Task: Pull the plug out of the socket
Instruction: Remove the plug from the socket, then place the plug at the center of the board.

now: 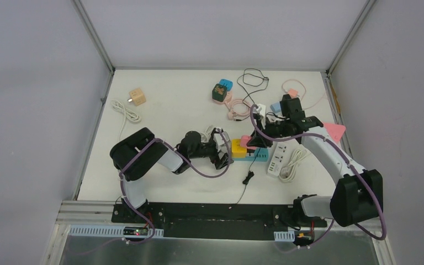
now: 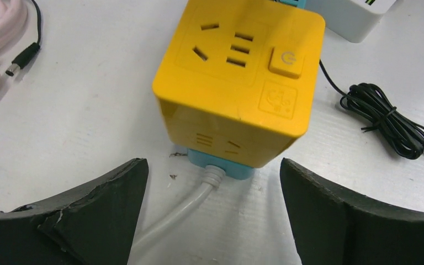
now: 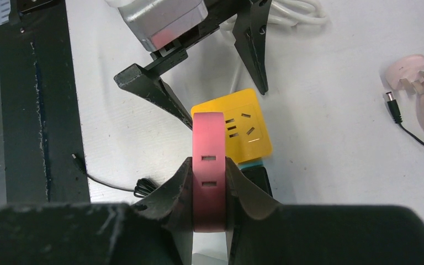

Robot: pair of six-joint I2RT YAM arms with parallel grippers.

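Left fingers (image 2: pixel 88 215) spread wide, one on each side of the yellow cube socket (image 2: pixel 237 83), neither touching it; nothing held. The cube sits on a blue base (image 2: pixel 221 165), and a white cord (image 2: pixel 182 212) runs out of that base toward the camera between the fingers. Cube's top face shows slot openings and a square button. Right fingers (image 3: pixel 171 193) closed tight on the pink plug (image 3: pixel 208 171), gripping its two flat sides; two small slots on the face turned to the camera. Seen from the right wrist, the plug stands at the near edge of the yellow cube, with a black block (image 3: pixel 256 176) just beside it; whether its pins are seated anywhere cannot be told. From above, the plug (image 1: pixel 245 141) is right next to the cube, over the blue strip (image 1: pixel 256 156). White power strip (image 1: pixel 279 160) just right of that, on the surface (image 1: pixel 171 110). Coiled black cable (image 2: pixel 389 118) lies near the cube. Pink cable (image 1: pixel 237 107) farther back, a wooden cube (image 1: pixel 137 96) well apart at far left, and a green cube (image 1: pixel 219 92) near the back.
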